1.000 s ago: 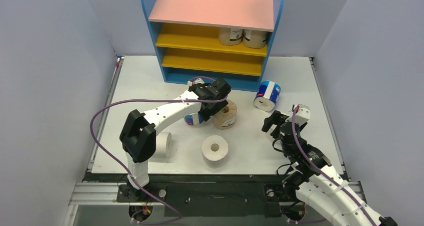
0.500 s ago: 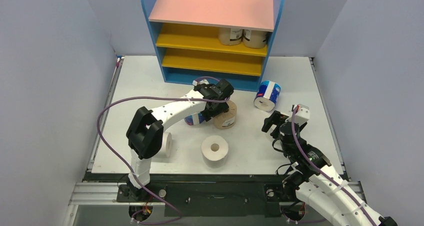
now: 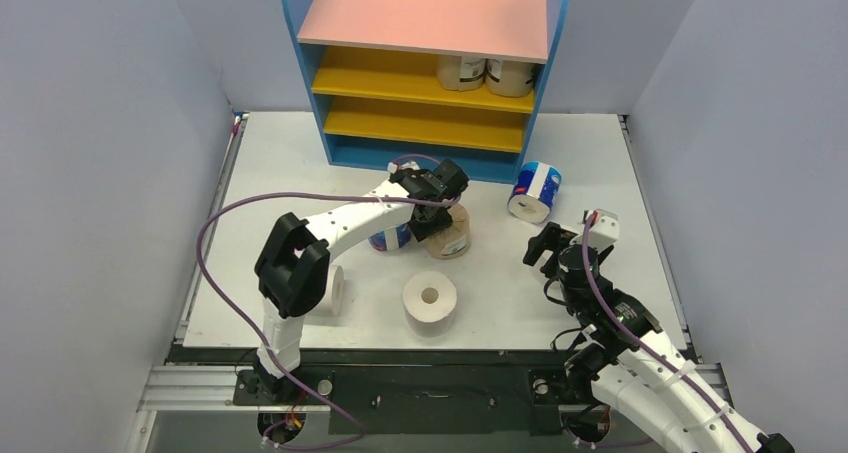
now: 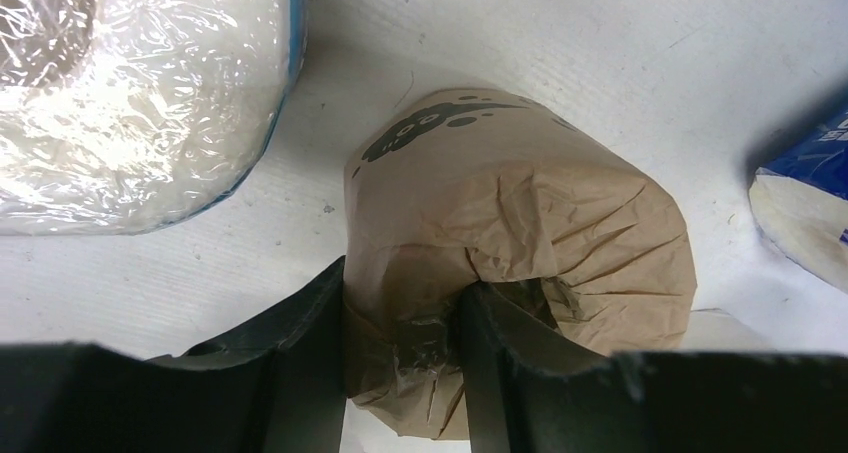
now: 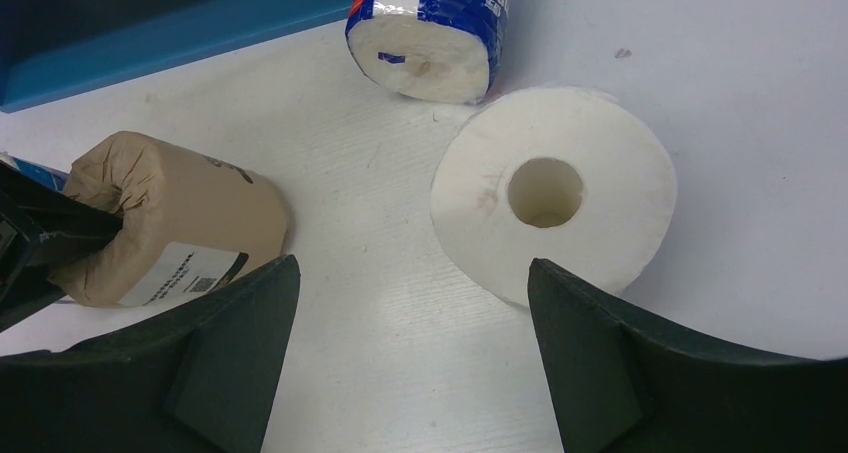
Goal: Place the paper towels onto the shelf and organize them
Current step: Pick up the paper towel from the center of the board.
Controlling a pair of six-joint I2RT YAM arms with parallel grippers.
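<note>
The shelf (image 3: 425,23) stands at the back, with two tan rolls (image 3: 486,73) on the right of its upper yellow board. My left gripper (image 3: 438,211) is shut on the rim of a third tan roll (image 3: 455,238) on the table. In the left wrist view one finger (image 4: 300,353) is outside the roll's (image 4: 520,213) wall and the other sits in its core. My right gripper (image 3: 545,245) is open and empty; in its wrist view (image 5: 410,313) it hovers over bare table, near a white roll (image 5: 555,193).
A blue-and-white roll (image 3: 535,190) lies right of the shelf base. Another (image 3: 388,239) lies under my left arm. One white roll (image 3: 430,298) stands at the front middle, another (image 3: 332,288) is partly hidden behind the left arm. Walls close in both sides.
My left gripper has shifted slightly down onto the tan roll and closed on its rim. The right arm has barely moved.
</note>
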